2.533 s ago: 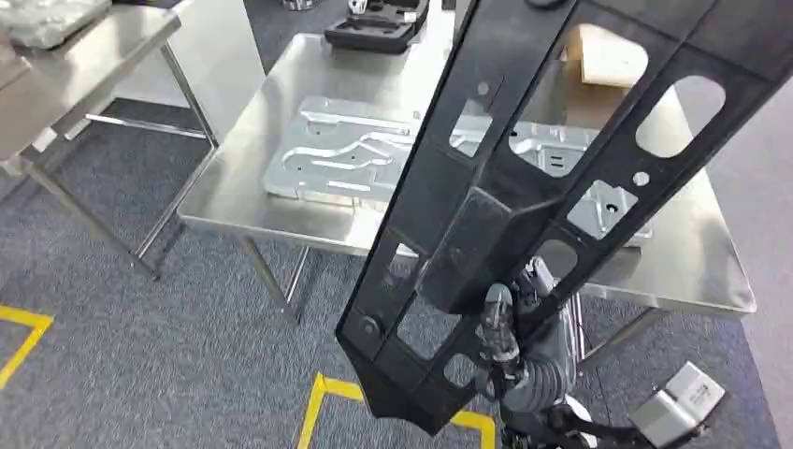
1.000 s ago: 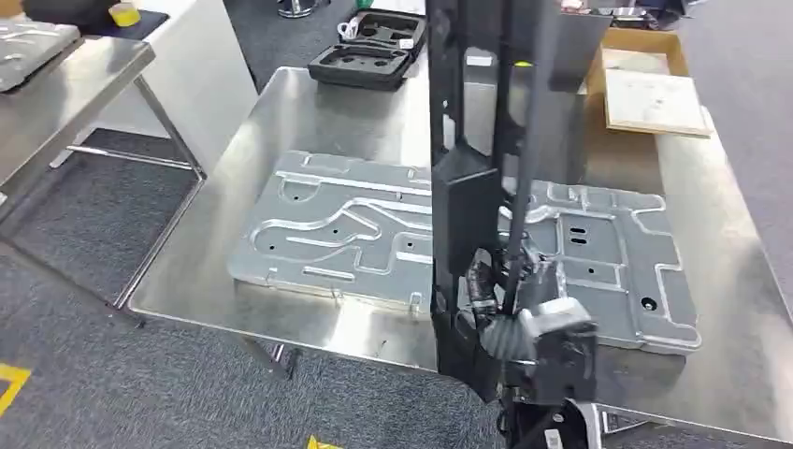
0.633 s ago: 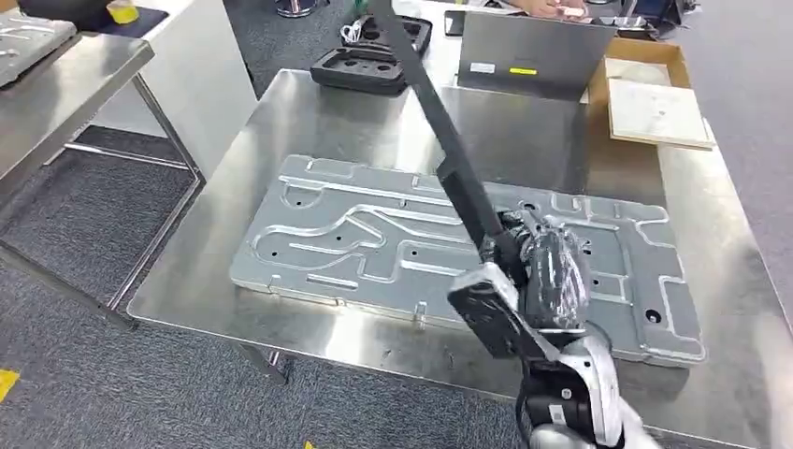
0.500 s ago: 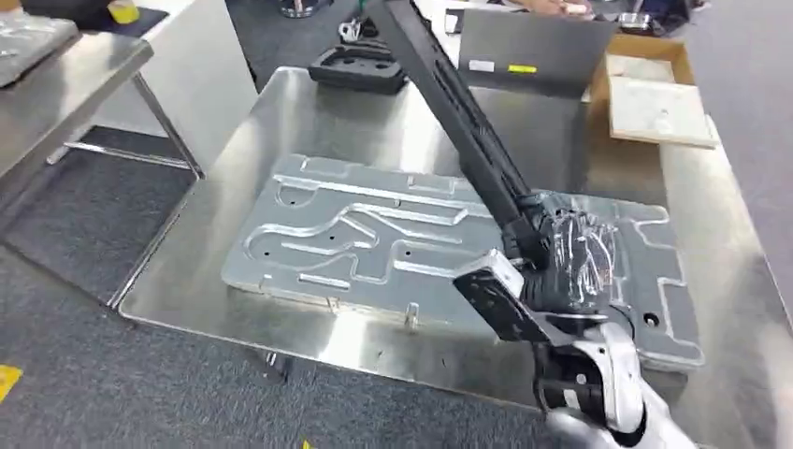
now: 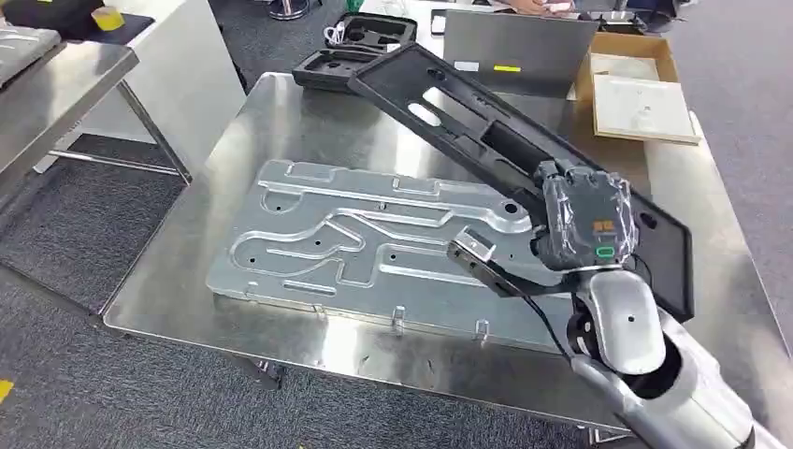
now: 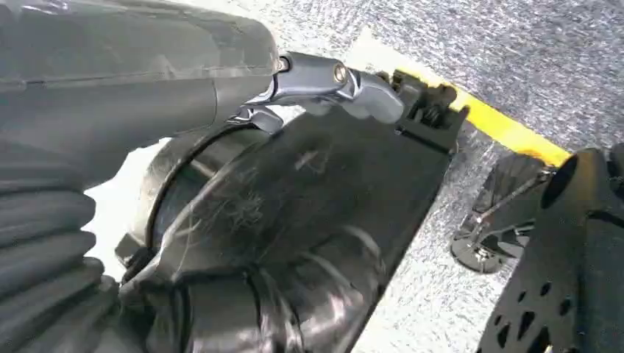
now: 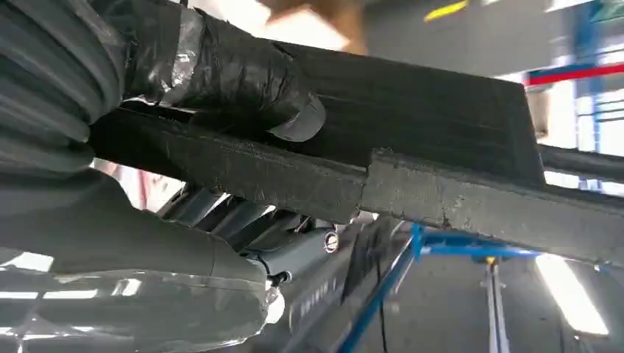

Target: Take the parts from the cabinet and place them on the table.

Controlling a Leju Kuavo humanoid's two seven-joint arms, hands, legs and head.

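Note:
My right hand [image 5: 584, 220] grips a long black frame part [image 5: 486, 140] with cut-outs. The part lies slanted low over the steel table [image 5: 309, 122], from the far middle to the near right. It crosses the right end of a large silver stamped plate [image 5: 374, 238] that lies flat on the table. In the right wrist view dark fingers [image 7: 243, 81] wrap over the edge of the black part [image 7: 441, 110]. My left hand [image 6: 324, 81] hangs over the floor, thumb stretched out, holding nothing.
A black foam case [image 5: 360, 51], a grey upright panel [image 5: 519, 51] and a cardboard box [image 5: 641, 89] stand at the table's far end. A second steel table [image 5: 56, 84] is at the left. A yellow floor line [image 6: 508, 129] runs below the left hand.
The view has shifted closer over the table. My right hand swung the black part from upright down to a low slant over the plate's right end.

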